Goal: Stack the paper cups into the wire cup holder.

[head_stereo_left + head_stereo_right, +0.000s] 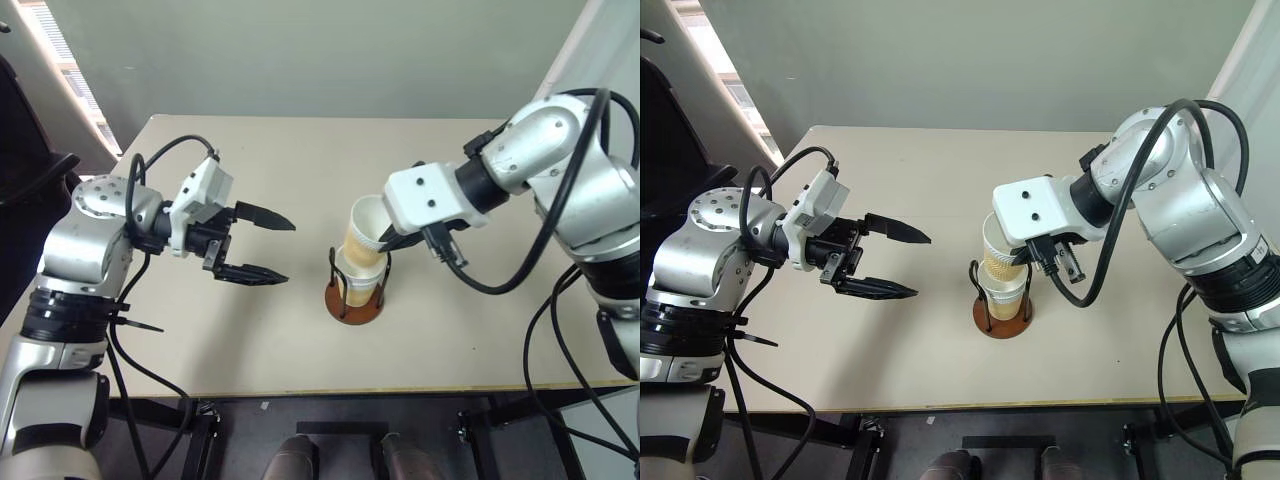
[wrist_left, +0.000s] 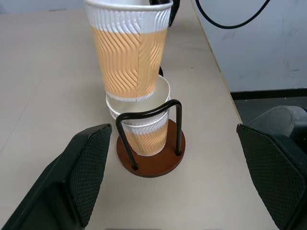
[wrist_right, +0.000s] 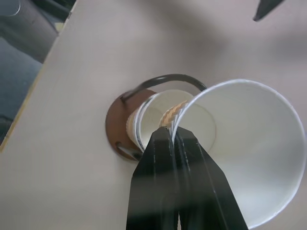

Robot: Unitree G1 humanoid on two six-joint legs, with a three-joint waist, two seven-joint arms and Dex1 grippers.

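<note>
With your right gripper (image 3: pixel 173 139) pinching the upper paper cup's (image 1: pixel 364 235) rim, straighten it over the nested cup (image 2: pixel 144 129) in the wire cup holder (image 1: pixel 354 300) before lowering, leaving the left gripper (image 1: pixel 262 246) open and clear.

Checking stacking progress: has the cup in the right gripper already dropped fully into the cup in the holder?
No. The upper cup is tilted, only its bottom inside the lower cup in the wire cup holder.

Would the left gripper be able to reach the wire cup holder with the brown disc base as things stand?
Probably yes: the left gripper is open, with bare tabletop up to the holder.
</note>
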